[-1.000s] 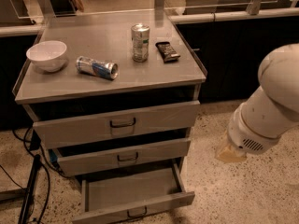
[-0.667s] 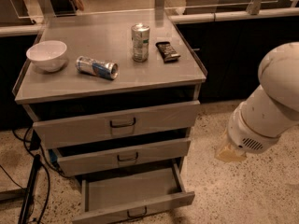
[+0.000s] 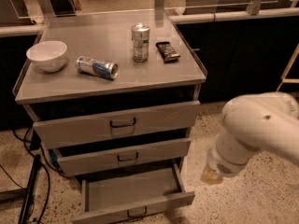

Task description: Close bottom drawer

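The bottom drawer point(image 3: 131, 189) of the grey metal cabinet point(image 3: 154, 83) stands pulled out, its flat grey interior empty. Its slim front panel with a small dark wire handle point(image 3: 136, 213) sits at the lower edge of the camera view. My white arm point(image 3: 257, 127) reaches in from the right. My gripper point(image 3: 212, 175) is at its lower end, to the right of the open drawer and apart from it, above the floor. Most of the gripper is hidden by the arm.
The middle drawer point(image 3: 124, 156) and top drawer point(image 3: 119, 123) stand slightly ajar. On the cabinet top are a white bowl point(image 3: 46, 55), a lying can point(image 3: 96, 67), an upright can point(image 3: 140, 42) and a dark packet point(image 3: 167, 51). Cables point(image 3: 32, 185) lie on the speckled floor at left.
My arm has moved down and to the left, bringing the gripper closer to the open bottom drawer's right side. The drawers have not moved.
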### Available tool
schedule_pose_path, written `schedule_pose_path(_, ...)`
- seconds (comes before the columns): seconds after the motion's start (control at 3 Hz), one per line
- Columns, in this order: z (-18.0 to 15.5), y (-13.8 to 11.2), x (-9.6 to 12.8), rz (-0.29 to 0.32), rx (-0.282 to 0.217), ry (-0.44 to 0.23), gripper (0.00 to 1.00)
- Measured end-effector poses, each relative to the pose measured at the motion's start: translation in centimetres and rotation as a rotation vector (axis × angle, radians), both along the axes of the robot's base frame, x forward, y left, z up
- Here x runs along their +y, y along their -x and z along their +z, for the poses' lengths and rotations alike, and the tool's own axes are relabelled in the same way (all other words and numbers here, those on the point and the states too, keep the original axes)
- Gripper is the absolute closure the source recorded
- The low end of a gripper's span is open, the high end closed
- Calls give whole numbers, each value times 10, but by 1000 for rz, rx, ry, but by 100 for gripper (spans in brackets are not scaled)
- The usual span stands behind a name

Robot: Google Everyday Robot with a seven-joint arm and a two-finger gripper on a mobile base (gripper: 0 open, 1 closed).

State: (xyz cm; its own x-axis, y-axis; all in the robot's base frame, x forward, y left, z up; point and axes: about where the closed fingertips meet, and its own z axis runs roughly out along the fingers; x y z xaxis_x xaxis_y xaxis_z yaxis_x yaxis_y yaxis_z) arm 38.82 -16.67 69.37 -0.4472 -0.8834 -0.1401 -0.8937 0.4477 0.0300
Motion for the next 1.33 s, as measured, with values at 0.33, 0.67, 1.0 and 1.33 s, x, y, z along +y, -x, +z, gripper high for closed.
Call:
schedule_pose_path(0.33, -50, -8, 13, -32, 16, 5, 100)
schedule_pose_path(0.67, -49, -7, 13, -32, 16, 5, 100)
schedule_pose_path(1.0, -81, -1, 22, -51, 49, -6, 100)
schedule_pose_path(1.33, -145, 2, 38, -93, 111, -13, 100)
